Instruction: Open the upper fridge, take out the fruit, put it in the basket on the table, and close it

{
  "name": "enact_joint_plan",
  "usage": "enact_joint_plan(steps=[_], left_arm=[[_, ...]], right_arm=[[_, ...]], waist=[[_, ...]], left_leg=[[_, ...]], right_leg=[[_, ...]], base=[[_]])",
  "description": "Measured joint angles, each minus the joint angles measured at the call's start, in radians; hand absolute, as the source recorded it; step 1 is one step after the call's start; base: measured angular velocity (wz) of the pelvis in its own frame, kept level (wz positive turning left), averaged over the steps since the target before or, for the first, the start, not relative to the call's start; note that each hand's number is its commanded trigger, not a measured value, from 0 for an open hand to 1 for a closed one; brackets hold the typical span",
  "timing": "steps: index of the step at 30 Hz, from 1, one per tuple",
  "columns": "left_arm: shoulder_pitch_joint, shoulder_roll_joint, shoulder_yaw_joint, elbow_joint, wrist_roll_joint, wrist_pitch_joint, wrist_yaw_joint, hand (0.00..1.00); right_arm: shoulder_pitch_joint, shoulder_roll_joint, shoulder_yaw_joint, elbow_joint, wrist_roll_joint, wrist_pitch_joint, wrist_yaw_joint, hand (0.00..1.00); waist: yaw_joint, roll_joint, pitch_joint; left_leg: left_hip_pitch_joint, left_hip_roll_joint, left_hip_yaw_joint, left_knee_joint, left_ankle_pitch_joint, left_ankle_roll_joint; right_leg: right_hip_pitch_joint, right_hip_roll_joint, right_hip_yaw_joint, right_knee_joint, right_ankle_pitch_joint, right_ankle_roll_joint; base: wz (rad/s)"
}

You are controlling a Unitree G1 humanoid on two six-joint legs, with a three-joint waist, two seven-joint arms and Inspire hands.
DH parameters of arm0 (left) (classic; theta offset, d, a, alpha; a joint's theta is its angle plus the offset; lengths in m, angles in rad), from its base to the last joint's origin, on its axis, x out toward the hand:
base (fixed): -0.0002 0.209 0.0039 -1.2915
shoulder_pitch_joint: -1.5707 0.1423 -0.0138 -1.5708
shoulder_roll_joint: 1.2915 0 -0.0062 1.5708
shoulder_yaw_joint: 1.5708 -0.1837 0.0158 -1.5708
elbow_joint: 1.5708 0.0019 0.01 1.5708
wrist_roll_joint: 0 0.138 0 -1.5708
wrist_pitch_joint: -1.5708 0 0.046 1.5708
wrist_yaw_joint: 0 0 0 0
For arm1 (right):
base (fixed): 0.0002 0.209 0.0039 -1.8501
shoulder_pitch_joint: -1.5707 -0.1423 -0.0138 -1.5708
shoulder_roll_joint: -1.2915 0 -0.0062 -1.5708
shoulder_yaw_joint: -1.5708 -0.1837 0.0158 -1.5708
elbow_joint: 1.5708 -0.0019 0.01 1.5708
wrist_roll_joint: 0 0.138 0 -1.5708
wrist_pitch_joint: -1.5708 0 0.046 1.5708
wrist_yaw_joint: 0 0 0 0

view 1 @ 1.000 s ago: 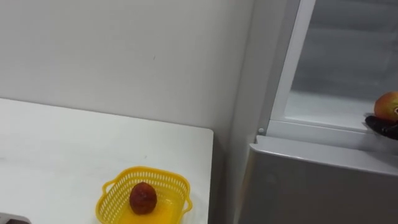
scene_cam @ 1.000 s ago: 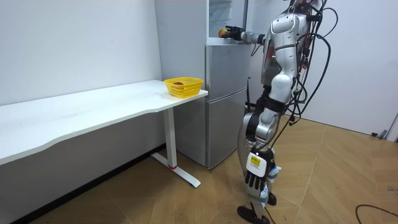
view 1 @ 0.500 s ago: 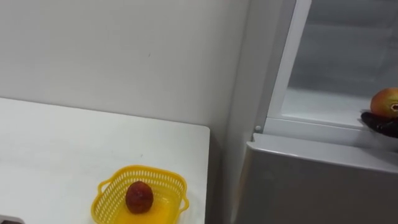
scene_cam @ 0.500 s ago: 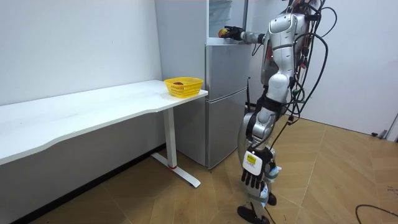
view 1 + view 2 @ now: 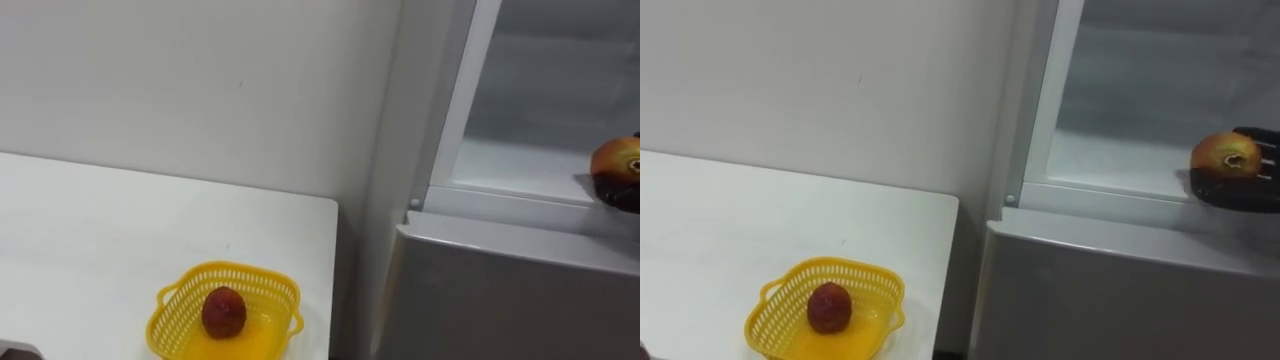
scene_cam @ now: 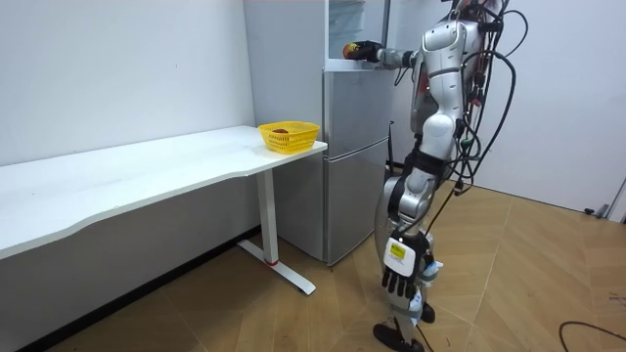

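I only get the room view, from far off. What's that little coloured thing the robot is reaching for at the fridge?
Observer: A round fruit, yellow blushed with red, its stem dimple turned toward the head camera.
Visitor: Is it really gripped, or just sitting there?
Observer: Not gripped yet. The right robot hand has dark fingers curled under and behind it, at the front edge of the open upper fridge compartment.
Visitor: And that yellow thing beside the fridge?
Observer: A mesh basket, with a single dark red fruit lying on its floor.
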Motion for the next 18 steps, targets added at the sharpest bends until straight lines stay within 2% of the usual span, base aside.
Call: enact_joint_plan(steps=[7, 12, 15, 18], left_arm=[[-0.003, 0.0, -0.007, -0.004, -0.017, -0.007, 0.008, 0.0], [-0.004, 0.0, -0.006, -0.003, -0.017, -0.007, 0.024, 0.0], [-0.005, 0.0, -0.006, 0.0, -0.017, -0.005, 0.037, 0.0], [-0.013, 0.0, -0.006, 0.001, -0.018, -0.009, 0.046, 0.0]], right_arm=[[-0.028, -0.012, -0.001, 0.002, 0.001, -0.007, 0.001, 1.0], [-0.038, -0.021, 0.0, 0.005, -0.018, -0.006, 0.001, 1.0], [-0.037, -0.021, 0.002, 0.007, -0.023, 0.001, 0.005, 1.0], [-0.038, -0.022, -0.002, 0.022, -0.019, -0.001, 0.0, 1.0]], waist=[[-0.004, 0.011, 0.0068], [0.002, 0.007, 0.0064], [0.001, -0.002, 0.0067], [0.012, -0.004, 0.0065]], left_leg=[[-0.005, 0.0, -0.006, -0.011, 0.0, -0.001], [-0.004, -0.001, -0.02, -0.01, 0.002, -0.003], [-0.001, 0.0, -0.024, -0.009, 0.003, -0.004], [0.002, -0.001, -0.025, -0.009, 0.003, -0.004]], right_leg=[[-0.005, 0.0, -0.007, -0.001, 0.0, 0.0], [-0.006, -0.001, -0.018, -0.001, 0.0, 0.0], [-0.004, -0.003, -0.019, -0.003, 0.0, 0.0], [-0.001, -0.003, -0.021, -0.004, 0.0, 0.0]], base=[[0.02], [0.07], [0.0], [0.0]])
